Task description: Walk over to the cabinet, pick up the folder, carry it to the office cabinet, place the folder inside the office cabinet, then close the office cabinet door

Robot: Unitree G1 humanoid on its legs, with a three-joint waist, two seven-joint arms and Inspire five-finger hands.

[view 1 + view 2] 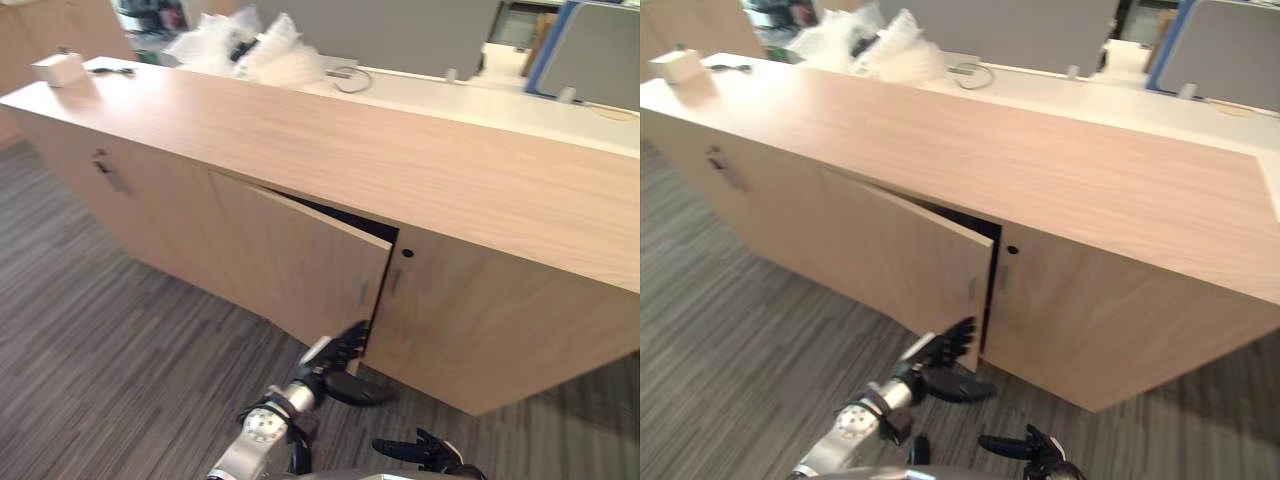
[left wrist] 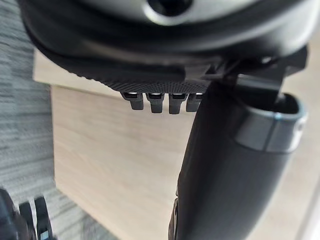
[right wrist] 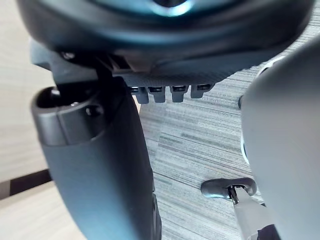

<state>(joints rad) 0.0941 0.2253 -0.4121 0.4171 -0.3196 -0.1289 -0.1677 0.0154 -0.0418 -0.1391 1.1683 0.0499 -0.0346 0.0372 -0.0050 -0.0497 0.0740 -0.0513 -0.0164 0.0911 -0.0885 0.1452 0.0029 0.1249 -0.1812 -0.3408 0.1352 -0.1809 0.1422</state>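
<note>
grey striped carpet (image 1: 100,340) lies nearest. low over it the right hand (image 1: 415,450) hangs with fingers stretched loose, carrying nothing. a little further on, the left hand (image 1: 338,352) sets straight fingers against the lower free corner of the door (image 1: 290,255), thumb out to the side, gripping nothing. the folder is in neither hand, so it is judged to be inside already, behind the door, where the dark gap hides the shelf.

the step in hand looks like the closing. the door stands ajar, its free edge out from the panel with the lock (image 1: 407,253). the robot does best to push flat on the door's face near that free edge, not on the edge itself, so the fingers cannot slip into the gap and be pinched. a steady push should bring the face flush with its neighbour.

the cabinet (image 1: 500,340) is pale wood, its long top (image 1: 400,160) smooth and mostly bare, with a small box (image 1: 58,68) at the far left end. behind it, crumpled plastic (image 1: 250,45) and a cable (image 1: 345,78) lie on a white desk (image 1: 480,100), with a grey partition (image 1: 380,25) beyond.
</note>
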